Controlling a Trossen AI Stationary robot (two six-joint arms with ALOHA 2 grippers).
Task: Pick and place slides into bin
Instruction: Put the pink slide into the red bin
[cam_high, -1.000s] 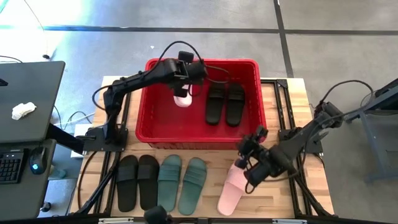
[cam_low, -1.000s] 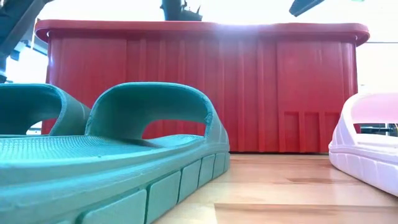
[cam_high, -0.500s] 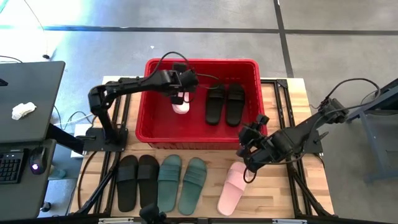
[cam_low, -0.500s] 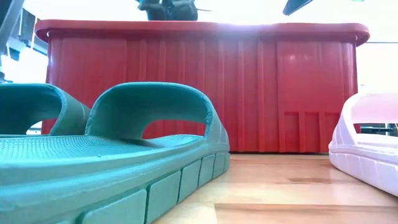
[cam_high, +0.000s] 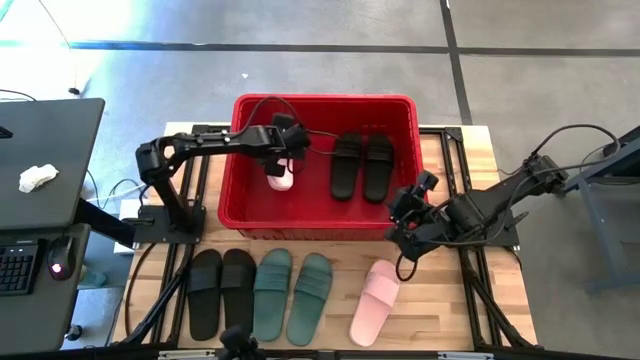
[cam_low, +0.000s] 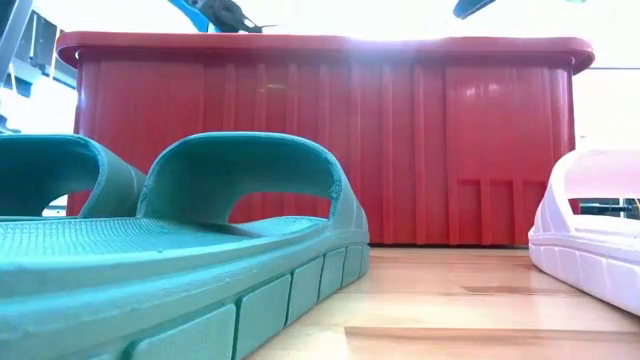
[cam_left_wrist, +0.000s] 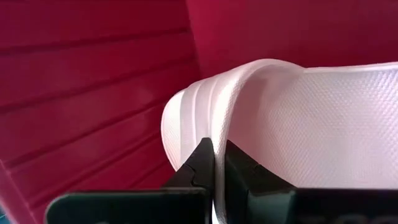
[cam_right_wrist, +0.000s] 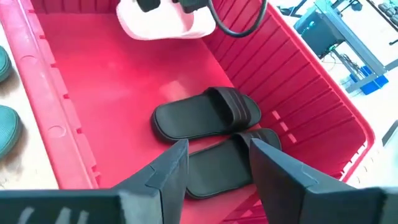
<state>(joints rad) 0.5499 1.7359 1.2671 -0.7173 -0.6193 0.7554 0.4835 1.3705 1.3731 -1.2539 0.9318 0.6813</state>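
Near edge of the table (cam_high: 455, 300): black pair (cam_high: 221, 292) at the left, sage-green pair (cam_high: 291, 296) beside it, single pale pink slide (cam_high: 375, 301) toward the right — all flat on the wood, none held. Right gripper (cam_high: 398, 227) hangs over the bin's (cam_high: 324, 230) near right corner, fingers parted, nothing between them. Inside the bin, a second black pair (cam_high: 362, 166) lies against the right side. Left gripper (cam_high: 277, 168) is inside the bin's left half, pinched tight on the other pink slide (cam_high: 281, 177) — gripped by its edge.
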